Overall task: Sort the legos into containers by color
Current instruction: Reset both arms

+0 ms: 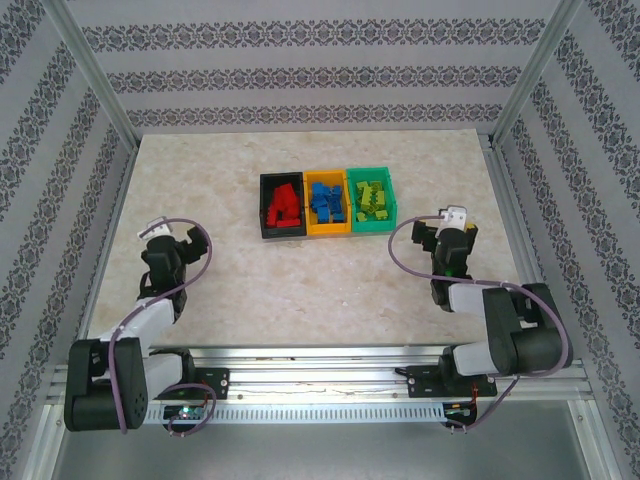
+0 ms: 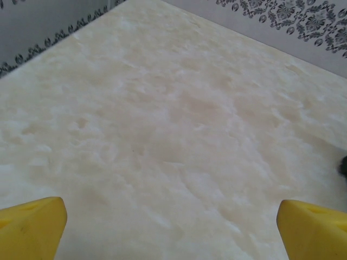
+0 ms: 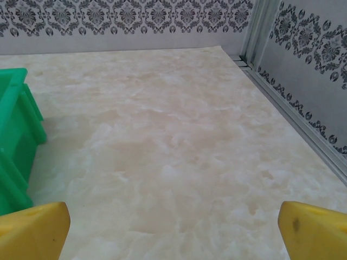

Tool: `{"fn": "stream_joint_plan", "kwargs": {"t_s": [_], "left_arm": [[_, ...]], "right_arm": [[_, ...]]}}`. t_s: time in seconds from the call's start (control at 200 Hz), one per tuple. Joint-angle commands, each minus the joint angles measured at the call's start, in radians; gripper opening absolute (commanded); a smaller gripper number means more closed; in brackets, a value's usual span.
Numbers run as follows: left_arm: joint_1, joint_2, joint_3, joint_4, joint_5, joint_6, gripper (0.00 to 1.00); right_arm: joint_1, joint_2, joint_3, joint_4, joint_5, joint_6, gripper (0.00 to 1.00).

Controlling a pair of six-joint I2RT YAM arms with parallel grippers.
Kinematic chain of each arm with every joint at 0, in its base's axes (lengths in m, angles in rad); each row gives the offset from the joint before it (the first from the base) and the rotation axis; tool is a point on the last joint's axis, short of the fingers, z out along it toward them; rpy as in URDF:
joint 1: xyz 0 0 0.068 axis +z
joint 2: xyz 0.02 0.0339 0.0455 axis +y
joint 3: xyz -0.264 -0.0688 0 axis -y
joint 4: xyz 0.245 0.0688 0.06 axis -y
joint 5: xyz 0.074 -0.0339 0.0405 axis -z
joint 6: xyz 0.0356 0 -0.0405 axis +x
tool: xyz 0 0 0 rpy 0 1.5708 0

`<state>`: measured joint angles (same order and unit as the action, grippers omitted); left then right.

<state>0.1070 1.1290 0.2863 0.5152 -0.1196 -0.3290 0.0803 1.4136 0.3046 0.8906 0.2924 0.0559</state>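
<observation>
Left of right tool (image 3: 173, 232), red, blue, green legos (image 1: 326, 203)

Lab test cell: aluminium frame (image 1: 98, 78), patterned panels (image 1: 320, 75), marble-look table (image 1: 300, 290).

A table (image 1: 200, 300) with a pale, cream marble-patterned top fills the middle of the scene, its surface mottled with faint beige veins. Walls (image 1: 320, 80) papered in white with bands of dark damask ornament stand along the table's far, left and right edges. Two slanting aluminium posts (image 1: 95, 80) rise from the far corners, one on each side. A silver aluminium rail (image 1: 320, 365) runs along the near edge, with a perforated strip (image 1: 320, 410) just below it. In the right wrist view, a metal channel (image 3: 295, 122) lines the right edge where the table meets the wall.
</observation>
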Motion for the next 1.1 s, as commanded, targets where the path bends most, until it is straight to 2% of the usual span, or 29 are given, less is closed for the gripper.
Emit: {"fn": "stream_joint_plan", "kwargs": {"t_s": [0.0,0.055,0.105,0.21,0.3,0.43,0.555,0.6,0.7,1.099], "left_arm": [[0.014,0.097,-0.056,0.299,-0.037,0.133,1.0],[0.015,0.177,-0.082,0.438,-0.032,0.157,1.0],[0.016,0.231,-0.089,0.509,-0.037,0.11,1.0],[0.014,0.366,-0.088,0.694,0.047,0.148,1.0],[0.014,0.347,-0.091,0.665,0.09,0.16,1.0],[0.013,0.368,-0.102,0.711,0.116,0.172,1.0],[0.006,0.486,-0.106,0.816,0.198,0.208,1.0],[0.006,0.538,-0.095,0.911,0.249,0.219,0.99],[0.0,0.465,-0.072,0.744,0.257,0.236,0.99],[0.0,0.474,-0.031,0.692,0.264,0.236,0.99]], "right_arm": [[-0.011,0.035,0.016,0.066,-0.047,-0.021,0.98],[-0.011,0.039,0.022,0.054,-0.069,-0.028,0.98],[-0.01,0.057,0.019,0.072,-0.075,-0.028,0.98],[-0.012,0.131,0.032,0.133,-0.089,-0.032,0.98],[-0.016,0.101,0.033,0.06,-0.102,-0.03,0.98],[-0.016,0.115,0.033,0.095,-0.1,-0.028,0.98],[-0.016,0.112,0.033,0.086,-0.1,-0.028,0.98],[-0.016,0.111,0.033,0.085,-0.101,-0.029,0.98],[-0.017,0.112,0.033,0.084,-0.103,-0.028,0.98],[-0.017,0.111,0.033,0.086,-0.106,-0.031,0.98]]}}
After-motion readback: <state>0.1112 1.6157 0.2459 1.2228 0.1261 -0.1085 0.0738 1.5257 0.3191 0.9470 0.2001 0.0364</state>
